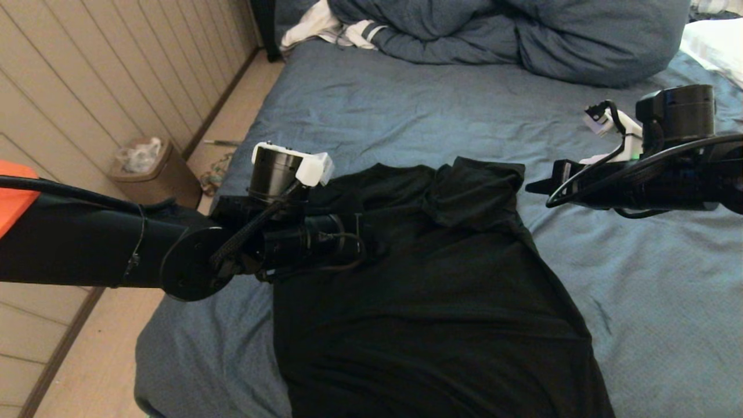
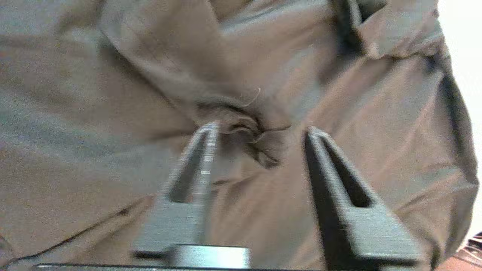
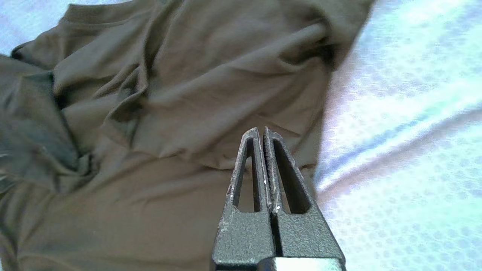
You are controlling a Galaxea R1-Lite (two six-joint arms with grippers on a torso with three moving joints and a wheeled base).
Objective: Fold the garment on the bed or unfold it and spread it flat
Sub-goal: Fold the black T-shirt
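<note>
Plain black short-sleeved cotton T-shirt (image 1: 441, 290) lies on the near half of the large bed with a wrinkled slate-blue sheet (image 1: 406, 110), plain side up, body running toward the near edge. Far end rumpled; one fold of cloth is doubled over near the collar.

Left end effector (image 2: 260, 130): over the shirt's left shoulder area, fingers (image 2: 339, 180) apart, a puckered knot of fabric just ahead of the tips, nothing clamped.

Right end effector (image 3: 260, 130): fingers pressed together, empty, above the shirt's right edge where cloth meets sheet.

Beyond: bulky blue-grey duvet (image 1: 522, 35) heaped at the far end, white cloth with dark stripes (image 1: 325, 29) beside it. Small brown waste bin (image 1: 154, 171) on the floor at left.
</note>
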